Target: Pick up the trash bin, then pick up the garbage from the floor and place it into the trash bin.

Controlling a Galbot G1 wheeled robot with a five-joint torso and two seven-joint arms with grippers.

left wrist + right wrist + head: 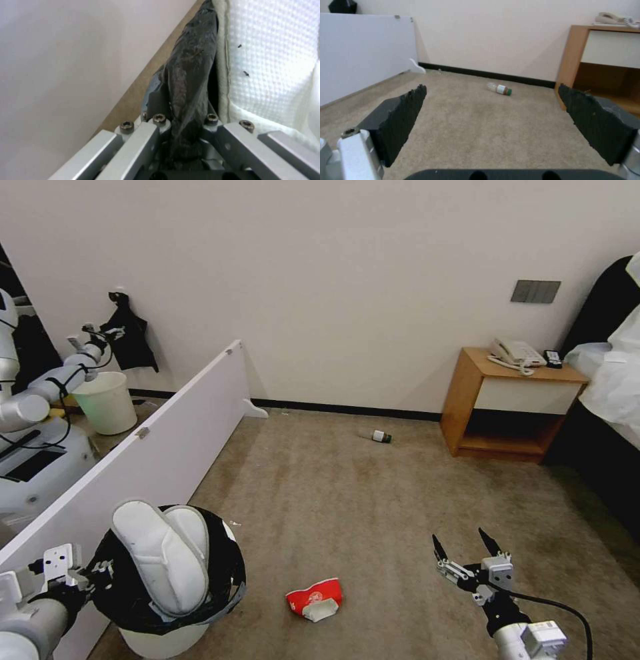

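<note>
Two slippers stood up out of the trash bin, held at near left by the left gripper, clamped on its black-bagged rim. The right gripper hung at near right, jaws wide and empty, above the floor. A red-and-white packet lay near; a green-capped bottle lay far. Tilting the bin could spill the proud slippers.
</note>
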